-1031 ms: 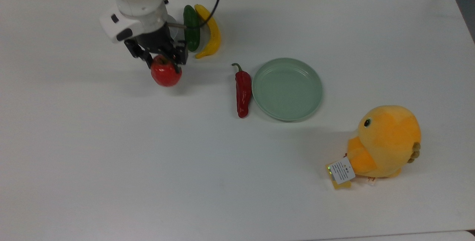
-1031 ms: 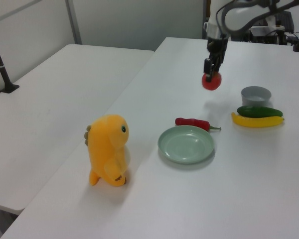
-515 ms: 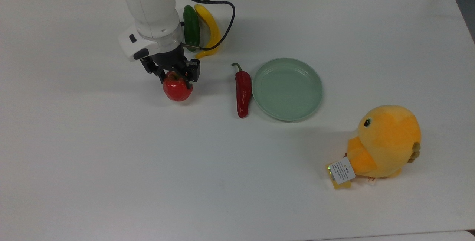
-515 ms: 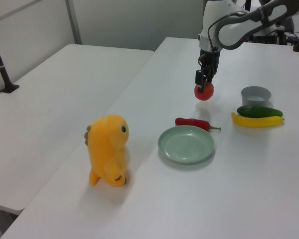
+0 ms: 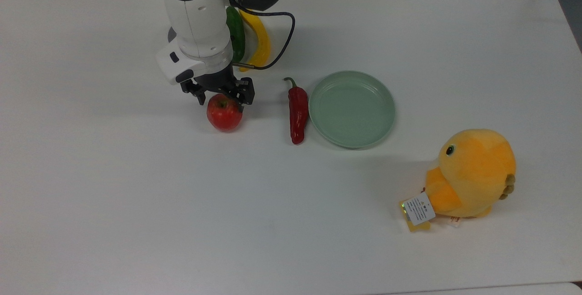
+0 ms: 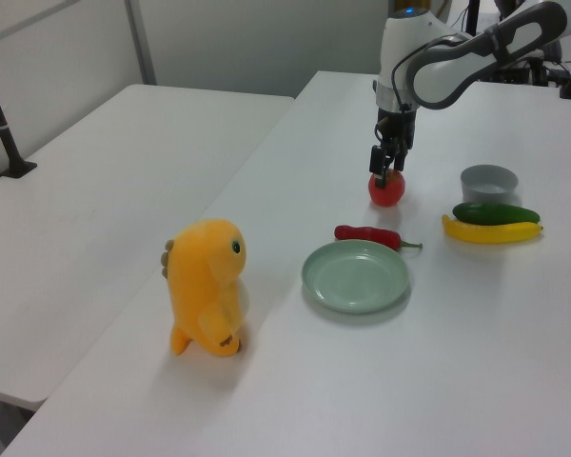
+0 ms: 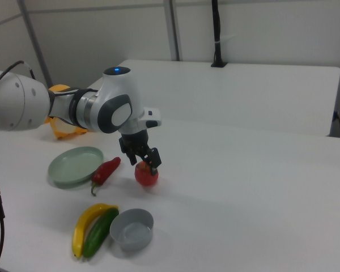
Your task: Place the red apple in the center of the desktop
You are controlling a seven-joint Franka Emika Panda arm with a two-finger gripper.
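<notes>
Apple [image 5: 224, 113] on desktop [image 5: 136, 195], at chili pepper's [image 5: 298, 111] 9 o'clock in top view | gripper [image 5: 221, 98] spread just above it, holding nothing | advice: lift straight up, avoid nudging fruit or it rolls.

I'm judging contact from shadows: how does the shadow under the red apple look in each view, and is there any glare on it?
Top view: a soft grey shadow hugs the red apple, with a faint sheen. Left view: the shadow meets the apple's base on the desktop. Right view: the same, below the hand.
</notes>
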